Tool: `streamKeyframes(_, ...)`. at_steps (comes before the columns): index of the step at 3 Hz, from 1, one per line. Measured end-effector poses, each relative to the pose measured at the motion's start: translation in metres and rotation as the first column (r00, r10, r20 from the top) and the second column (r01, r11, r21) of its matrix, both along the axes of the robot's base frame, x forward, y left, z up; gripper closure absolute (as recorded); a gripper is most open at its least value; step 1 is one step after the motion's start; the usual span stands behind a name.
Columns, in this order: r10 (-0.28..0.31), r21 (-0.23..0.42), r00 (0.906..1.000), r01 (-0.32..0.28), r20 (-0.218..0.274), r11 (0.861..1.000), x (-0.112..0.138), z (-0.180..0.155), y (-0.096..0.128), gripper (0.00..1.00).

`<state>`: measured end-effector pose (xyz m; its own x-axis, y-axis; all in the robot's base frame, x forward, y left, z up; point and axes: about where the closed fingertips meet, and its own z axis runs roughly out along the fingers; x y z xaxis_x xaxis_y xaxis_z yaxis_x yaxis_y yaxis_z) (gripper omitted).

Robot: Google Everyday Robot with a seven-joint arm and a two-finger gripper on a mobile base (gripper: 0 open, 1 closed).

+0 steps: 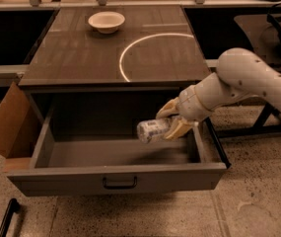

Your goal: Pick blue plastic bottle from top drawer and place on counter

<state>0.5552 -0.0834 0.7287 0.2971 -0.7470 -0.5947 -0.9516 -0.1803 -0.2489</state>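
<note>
The top drawer point(115, 179) stands pulled open below the counter point(81, 53), which bears a thin white arc. My gripper point(172, 120) is over the drawer's right part, shut on the blue plastic bottle point(152, 130). The bottle lies sideways in the fingers, its pale label with dark print facing me, and it hangs clear above the drawer floor. The white arm reaches in from the right.
A white bowl point(106, 21) sits at the counter's back left. A brown cardboard flap point(7, 122) leans at the drawer's left side. A dark side table point(268, 26) and its legs stand to the right. A black handle point(7, 216) lies on the floor at lower left.
</note>
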Motion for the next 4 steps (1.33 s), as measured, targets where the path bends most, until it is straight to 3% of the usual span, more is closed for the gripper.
streamKeyframes(1,-0.041,0.014,0.9961,0.04,0.078,0.999,0.001,0.044,-0.027,1.0)
streamKeyframes(2,-0.041,0.014,0.9961,0.04,0.078,0.999,0.001,0.045,-0.027,1.0)
streamKeyframes(3,-0.071,-0.032,0.9887,0.076,0.132,0.997,0.002,0.076,-0.034,1.0)
streamKeyframes(4,-0.146,-0.08,0.9659,0.166,0.214,0.983,0.01,0.12,-0.046,1.0)
